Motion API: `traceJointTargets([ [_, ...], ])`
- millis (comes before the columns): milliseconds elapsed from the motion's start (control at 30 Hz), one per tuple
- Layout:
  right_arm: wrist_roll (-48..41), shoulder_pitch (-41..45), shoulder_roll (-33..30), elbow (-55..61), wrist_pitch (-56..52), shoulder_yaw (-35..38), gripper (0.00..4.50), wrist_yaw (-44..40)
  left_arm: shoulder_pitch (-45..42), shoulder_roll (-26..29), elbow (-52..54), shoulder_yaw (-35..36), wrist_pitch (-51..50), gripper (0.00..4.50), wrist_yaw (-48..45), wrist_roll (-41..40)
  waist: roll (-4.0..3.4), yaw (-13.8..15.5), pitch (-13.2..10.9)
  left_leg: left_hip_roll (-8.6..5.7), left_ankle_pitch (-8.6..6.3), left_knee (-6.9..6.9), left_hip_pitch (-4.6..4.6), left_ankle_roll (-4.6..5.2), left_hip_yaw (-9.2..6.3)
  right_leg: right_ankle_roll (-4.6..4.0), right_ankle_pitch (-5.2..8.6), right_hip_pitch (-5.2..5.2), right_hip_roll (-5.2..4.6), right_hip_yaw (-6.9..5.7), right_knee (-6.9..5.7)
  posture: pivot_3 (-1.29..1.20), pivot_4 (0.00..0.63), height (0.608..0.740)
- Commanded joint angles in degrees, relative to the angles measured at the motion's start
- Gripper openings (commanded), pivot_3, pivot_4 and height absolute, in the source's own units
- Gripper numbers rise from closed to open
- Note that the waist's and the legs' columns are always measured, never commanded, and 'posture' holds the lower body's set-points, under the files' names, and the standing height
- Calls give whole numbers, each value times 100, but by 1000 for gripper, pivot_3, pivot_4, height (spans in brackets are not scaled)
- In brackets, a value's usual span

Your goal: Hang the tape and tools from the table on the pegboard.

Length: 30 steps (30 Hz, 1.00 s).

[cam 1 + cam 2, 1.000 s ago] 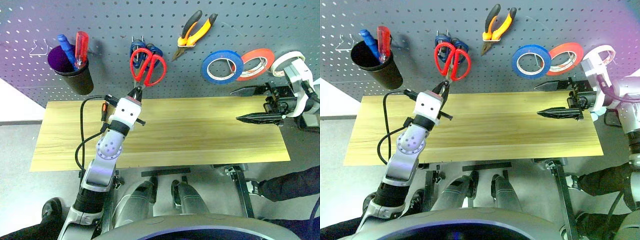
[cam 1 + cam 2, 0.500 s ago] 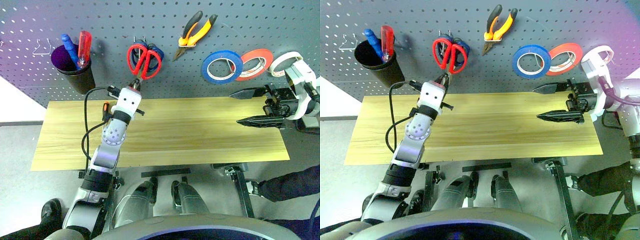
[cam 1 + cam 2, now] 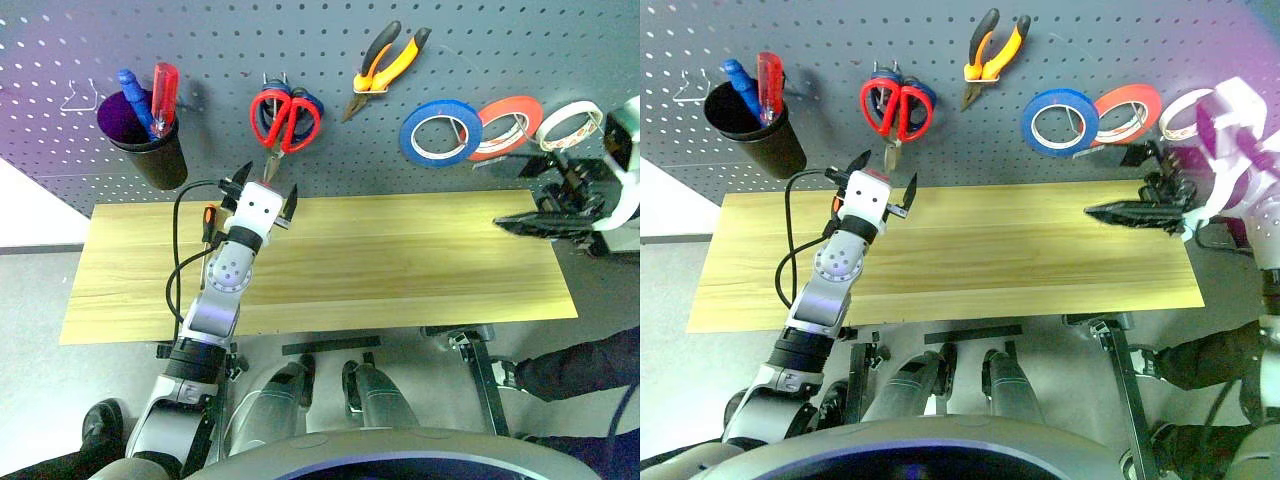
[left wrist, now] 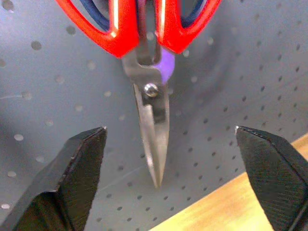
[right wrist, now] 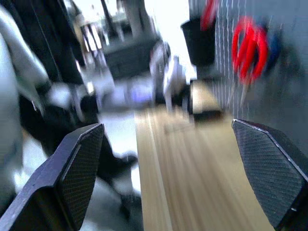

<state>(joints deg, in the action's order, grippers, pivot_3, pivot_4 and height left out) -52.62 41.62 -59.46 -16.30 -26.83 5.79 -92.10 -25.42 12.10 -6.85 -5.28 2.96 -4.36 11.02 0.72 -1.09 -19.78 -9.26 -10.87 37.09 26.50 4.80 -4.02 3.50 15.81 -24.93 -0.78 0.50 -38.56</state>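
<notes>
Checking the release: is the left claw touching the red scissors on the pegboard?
Apart. In the left wrist view the left claw is open, with bare pegboard between each finger and the blades of the hanging red scissors.

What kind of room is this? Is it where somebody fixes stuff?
Probably a workshop corner or tool bench. A dark grey pegboard holds red-handled scissors, orange-and-black pliers and rolls of tape on hooks, with a long wooden table below it.
</notes>
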Motion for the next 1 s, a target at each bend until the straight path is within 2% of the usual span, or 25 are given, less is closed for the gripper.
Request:
traceJointTargets([
  [33,-178,147,93,124,-261,420,4500,-39,212,50,475,29,66,4442,-56,6,0,4,0,0,0,0,0,1,0,0,0,0,0,0,0,-130,343,740],
  [533,14,140,190,221,-190,340,4500,-40,1862,335,2226,383,-853,4442,-493,-246,-3,30,1,0,-9,-1,0,13,4,0,0,-2,-3,0,1,-89,338,740],
  [767,54,223,305,200,-199,307,4500,-40,1997,324,1951,1122,-1819,4442,-401,-663,-4,34,2,0,-16,-3,0,23,5,0,0,-7,-3,1,-2,-71,342,740],
  [1000,130,267,422,223,-226,291,4500,-40,1446,579,824,1519,-2061,4442,-386,-831,-4,53,1,0,-17,-3,1,24,8,0,0,-8,-5,1,-1,-69,342,740],
])
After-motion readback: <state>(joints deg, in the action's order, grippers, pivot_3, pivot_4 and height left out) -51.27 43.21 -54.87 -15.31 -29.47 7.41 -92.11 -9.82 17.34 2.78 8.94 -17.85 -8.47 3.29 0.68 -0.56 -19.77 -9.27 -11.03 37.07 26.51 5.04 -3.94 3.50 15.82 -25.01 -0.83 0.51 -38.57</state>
